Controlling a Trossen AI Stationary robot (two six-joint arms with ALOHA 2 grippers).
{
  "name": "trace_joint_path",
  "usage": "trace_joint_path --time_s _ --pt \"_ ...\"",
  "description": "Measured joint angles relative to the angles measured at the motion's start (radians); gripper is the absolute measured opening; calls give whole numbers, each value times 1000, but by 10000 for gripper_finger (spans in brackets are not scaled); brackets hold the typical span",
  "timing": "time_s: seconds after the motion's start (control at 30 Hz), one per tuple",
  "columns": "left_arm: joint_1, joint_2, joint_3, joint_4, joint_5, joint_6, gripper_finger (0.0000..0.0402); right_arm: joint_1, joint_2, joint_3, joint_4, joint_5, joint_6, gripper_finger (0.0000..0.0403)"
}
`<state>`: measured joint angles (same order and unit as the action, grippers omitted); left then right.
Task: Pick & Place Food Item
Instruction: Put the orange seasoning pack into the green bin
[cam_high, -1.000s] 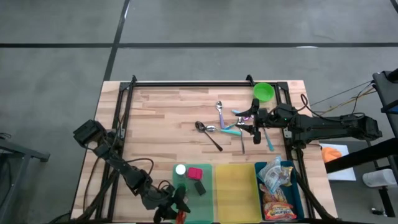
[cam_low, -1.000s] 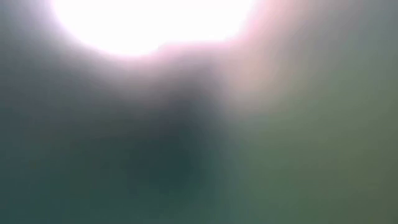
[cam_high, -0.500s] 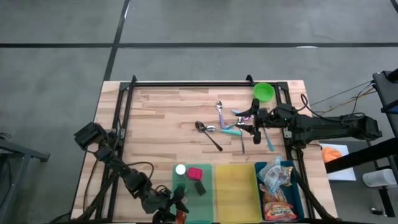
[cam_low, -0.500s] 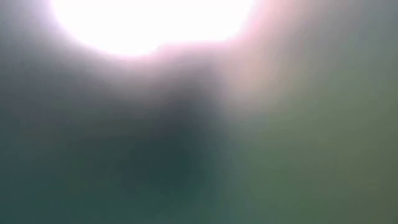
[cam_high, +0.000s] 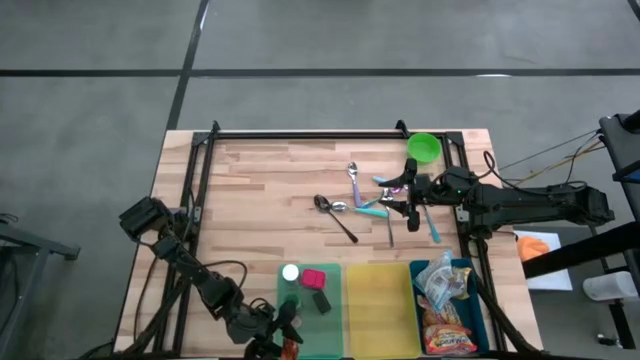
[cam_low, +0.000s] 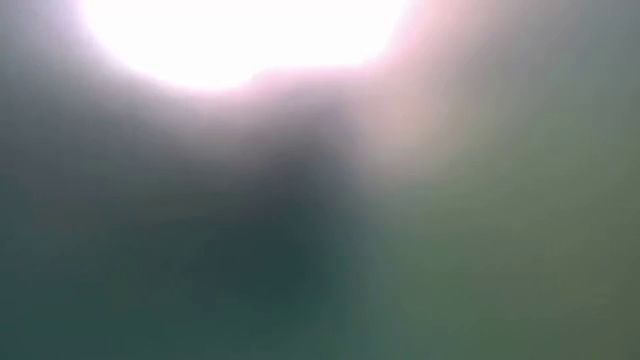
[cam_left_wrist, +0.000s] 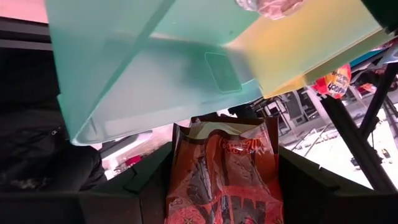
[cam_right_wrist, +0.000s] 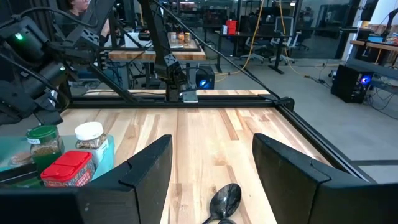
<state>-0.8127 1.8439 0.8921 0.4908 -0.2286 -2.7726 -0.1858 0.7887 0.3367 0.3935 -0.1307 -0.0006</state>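
An orange-red snack packet (cam_left_wrist: 224, 174) sits between the fingers of my left gripper (cam_high: 285, 345), which is shut on it at the near rim of the green bin (cam_high: 326, 335). In the left wrist view the green bin (cam_left_wrist: 155, 68) and the yellow bin (cam_left_wrist: 311, 43) lie just beyond the packet. My right gripper (cam_high: 400, 205) waits open over the cutlery at the table's right. It shows in the right wrist view (cam_right_wrist: 211, 149) with nothing between its fingers. The low view is washed out. My left gripper pinches the snack packet between its two fingers (cam_left_wrist: 140, 186), one on each side of it. The packet's crinkled end (cam_left_wrist: 224, 127) sticks out forward past the fingertips. The fingers slant down toward the green bin from the table's near left. The packet is off the table.
The green bin holds a white-lidded jar (cam_high: 290, 272), a red box (cam_high: 313, 279) and a dark item (cam_high: 321, 300). The blue bin (cam_high: 472, 300) at the near right holds more snack packets. Spoons (cam_high: 335, 215) and other cutlery lie mid-table, and a green bowl (cam_high: 424, 147) is at the far right.
My left arm has shifted slightly toward the table's near edge and settled, with the packet still in its gripper by the green bin's near rim.
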Motion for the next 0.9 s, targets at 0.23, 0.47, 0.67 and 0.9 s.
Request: trace_joint_path --time_s 0.23,0.47,0.67,0.9 --pt "1 0 0 0 0 -1 232 0 0 0 0 0 0 221" --pt "2 10 0 6 -20 -25 232 0 0 0 0 0 0 221" --pt "1 12 -15 5 -20 -72 232 0 0 0 0 0 0 221" --pt "0 12 -15 -1 -23 -89 232 0 0 0 0 0 0 221"
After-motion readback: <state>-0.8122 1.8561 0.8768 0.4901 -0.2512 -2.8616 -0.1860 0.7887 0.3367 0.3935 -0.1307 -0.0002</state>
